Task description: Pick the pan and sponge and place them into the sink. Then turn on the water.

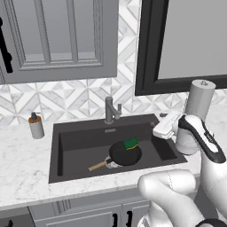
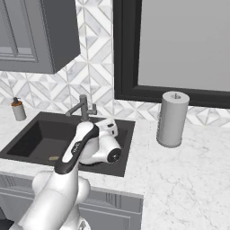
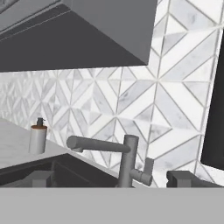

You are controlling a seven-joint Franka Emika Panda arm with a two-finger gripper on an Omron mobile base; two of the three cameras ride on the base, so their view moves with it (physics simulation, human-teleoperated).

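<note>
Fingertips (image 3: 41,178) are spread wide, nothing held; faucet (image 3: 127,162) looks stiff, slick metal, best nudged at its side lever (image 3: 148,166).

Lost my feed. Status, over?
Pincer open, empty, facing faucet. Pan and sponge in sink. No water yet. Path clear.

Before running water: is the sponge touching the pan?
Touching. The left base view shows the sponge lying on the pan's back rim, inside the sink, with no gap.
</note>
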